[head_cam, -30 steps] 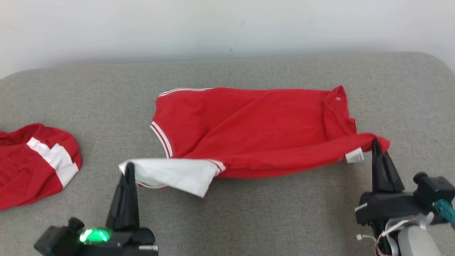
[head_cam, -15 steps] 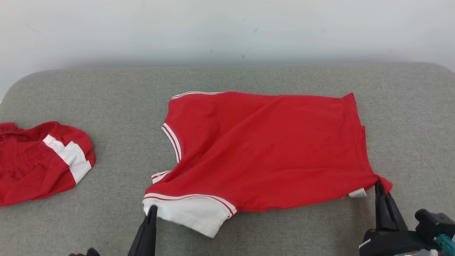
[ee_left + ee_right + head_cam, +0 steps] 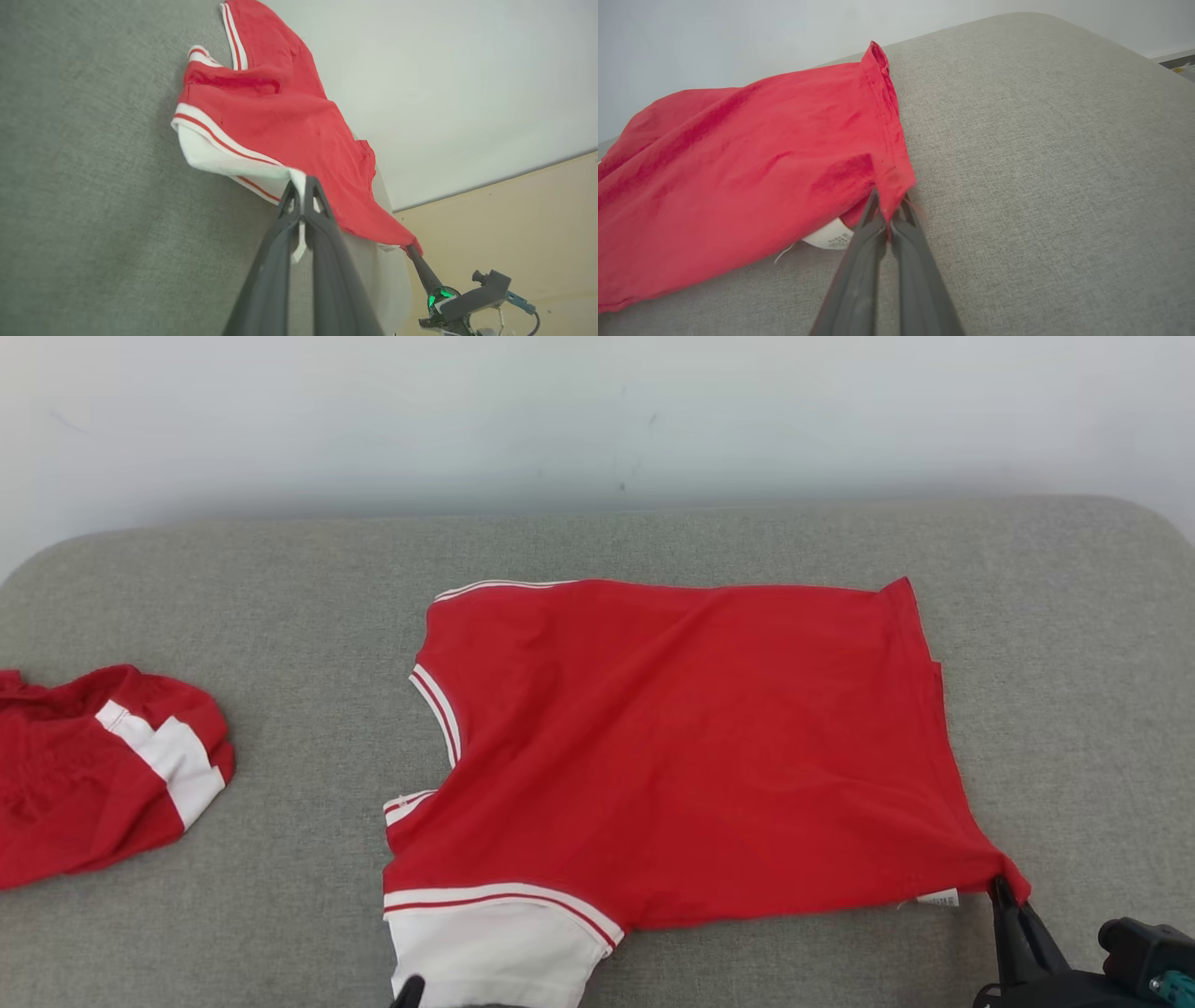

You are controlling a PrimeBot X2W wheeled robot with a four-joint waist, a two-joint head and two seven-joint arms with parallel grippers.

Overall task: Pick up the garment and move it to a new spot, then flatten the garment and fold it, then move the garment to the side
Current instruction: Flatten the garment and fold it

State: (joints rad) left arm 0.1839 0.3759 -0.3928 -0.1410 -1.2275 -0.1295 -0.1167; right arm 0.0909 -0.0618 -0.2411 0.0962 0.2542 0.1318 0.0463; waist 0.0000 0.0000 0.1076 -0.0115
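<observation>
The garment (image 3: 691, 737) is a red shirt with white sleeve ends and striped trim, spread over the grey cushion (image 3: 280, 616). My left gripper (image 3: 409, 989) is at the bottom edge, shut on the white sleeve end (image 3: 485, 952); in the left wrist view its tips (image 3: 302, 184) pinch that white cloth (image 3: 219, 154). My right gripper (image 3: 1004, 889) is shut on the garment's near right hem corner, beside a white label (image 3: 936, 899). In the right wrist view, the red hem (image 3: 887, 140) runs down between the closed tips (image 3: 889, 205).
A second red and white garment (image 3: 93, 775) lies bunched at the cushion's left edge. A pale wall (image 3: 597, 411) stands behind the cushion. Bare grey cushion lies to the right of the shirt (image 3: 1074, 663) and behind it.
Both grippers have drawn the near edge of the garment toward me, spreading it from a folded band into a wide flat sheet. My arms have moved down and toward me, so the grippers sit lower in view.
</observation>
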